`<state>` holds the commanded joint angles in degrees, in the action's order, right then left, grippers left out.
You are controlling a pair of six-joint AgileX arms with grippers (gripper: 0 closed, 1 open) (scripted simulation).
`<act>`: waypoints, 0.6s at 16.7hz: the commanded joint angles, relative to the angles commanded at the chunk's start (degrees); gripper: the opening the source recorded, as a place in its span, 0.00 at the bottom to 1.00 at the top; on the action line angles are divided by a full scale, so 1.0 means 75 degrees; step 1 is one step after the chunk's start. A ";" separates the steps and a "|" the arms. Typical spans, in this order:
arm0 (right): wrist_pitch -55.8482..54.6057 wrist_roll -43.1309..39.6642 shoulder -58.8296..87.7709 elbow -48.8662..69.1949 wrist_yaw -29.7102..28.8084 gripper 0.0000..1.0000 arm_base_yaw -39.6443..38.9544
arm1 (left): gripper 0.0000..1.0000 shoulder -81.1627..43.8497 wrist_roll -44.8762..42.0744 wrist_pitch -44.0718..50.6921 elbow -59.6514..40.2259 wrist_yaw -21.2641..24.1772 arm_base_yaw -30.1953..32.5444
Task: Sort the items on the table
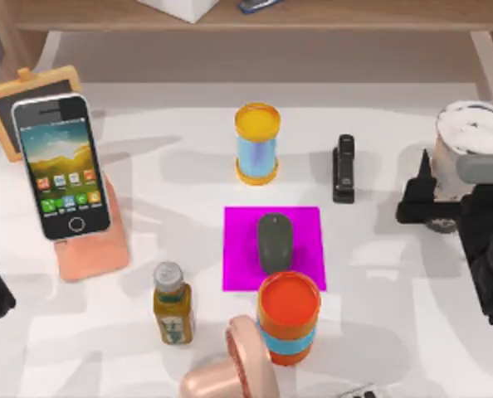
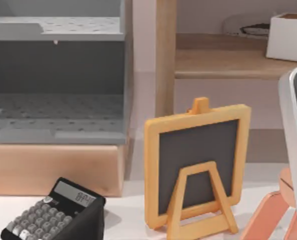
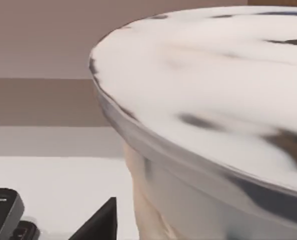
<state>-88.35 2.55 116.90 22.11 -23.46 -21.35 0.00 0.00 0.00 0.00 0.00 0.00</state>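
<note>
Three items wait on the table (image 1: 147,348). Largest is the milk tea cup (image 1: 471,145), upright at the far right, its white lid close up in my right wrist view (image 3: 213,90). My right gripper (image 1: 421,199) sits just beside the cup on its left, with one dark fingertip (image 3: 101,222) low against the cup wall; I cannot tell whether the fingers are spread or pinching it. That cup lies hard against my right tool, so I judge the right arm the one to carry it.

Next, the smartphone (image 1: 60,166) leans on a pink stand (image 1: 93,249) at the far left, long axis running far to near, close to my left arm, which is parked at the left edge.

Smallest, the mouse (image 1: 274,240) lies on the magenta mat (image 1: 238,249) at centre, long axis far to near, between both arms.
</note>
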 joint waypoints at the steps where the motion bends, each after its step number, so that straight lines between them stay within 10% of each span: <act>1: 0.0000 0.0000 0.0000 0.0000 0.0000 0.70 0.0000 | 1.00 0.0000 0.0000 0.0000 0.0000 0.0000 0.0000; 10: 0.0000 0.0000 0.0000 0.0000 0.0000 0.02 0.0000 | 1.00 0.0000 0.0000 0.0000 0.0000 0.0000 0.0000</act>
<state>-88.35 2.55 116.90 22.11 -23.46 -21.35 0.00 0.00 0.00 0.00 0.00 0.00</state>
